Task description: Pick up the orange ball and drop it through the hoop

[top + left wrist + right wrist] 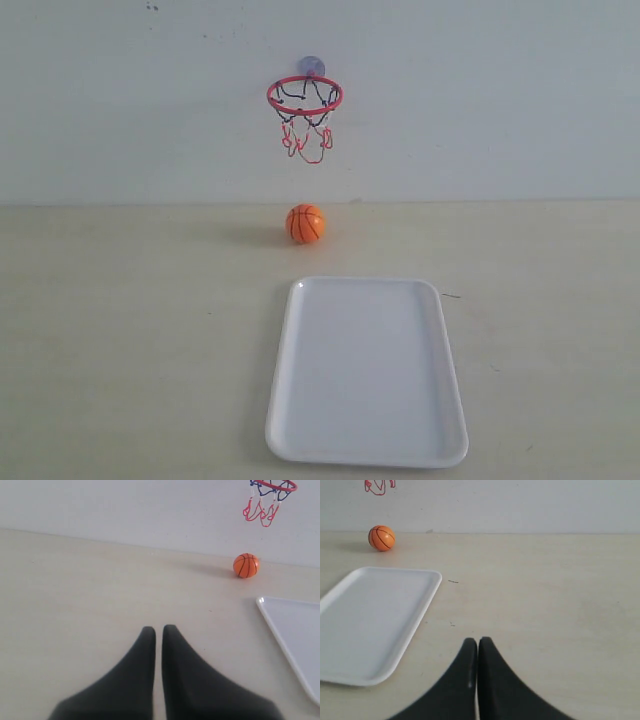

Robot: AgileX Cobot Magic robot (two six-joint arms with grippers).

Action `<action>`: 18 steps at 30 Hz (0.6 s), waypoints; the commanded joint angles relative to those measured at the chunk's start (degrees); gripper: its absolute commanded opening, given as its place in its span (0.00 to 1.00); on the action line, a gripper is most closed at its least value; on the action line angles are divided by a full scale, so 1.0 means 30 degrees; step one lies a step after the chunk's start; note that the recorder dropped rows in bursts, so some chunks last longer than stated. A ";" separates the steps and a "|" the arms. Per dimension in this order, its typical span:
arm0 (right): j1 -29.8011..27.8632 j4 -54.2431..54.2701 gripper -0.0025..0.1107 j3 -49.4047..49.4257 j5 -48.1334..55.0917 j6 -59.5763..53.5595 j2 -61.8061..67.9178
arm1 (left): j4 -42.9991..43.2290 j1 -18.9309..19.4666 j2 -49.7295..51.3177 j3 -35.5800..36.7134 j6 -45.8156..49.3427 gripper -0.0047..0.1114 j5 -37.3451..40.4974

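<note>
The orange ball (306, 223) sits on the table (120, 330), hoop (305, 96) at its 12 o'clock, white tray (365, 380) edge near at 6; open table at 3 and 9; left gripper (158, 628) and right gripper (478, 640) pinched together, empty.

Exterior view faces wall (500, 100) head-on; both wrist views low over table (75, 590), sharing orange ball (306, 223), tray (366, 372)
</note>
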 commanded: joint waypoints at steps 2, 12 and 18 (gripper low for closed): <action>-0.0060 -0.0280 0.02 -0.0012 0.0006 0.0781 -0.0084 | 0.0101 -0.0024 -0.0030 0.0045 0.0058 0.08 0.0011; -0.0060 -0.0280 0.02 -0.0012 0.0103 0.0766 -0.0084 | 0.0101 -0.0024 -0.0030 0.0045 0.0058 0.08 0.0011; -0.0060 -0.0280 0.02 -0.0012 0.0103 0.0766 -0.0084 | 0.0101 -0.0024 -0.0030 0.0045 0.0058 0.08 0.0011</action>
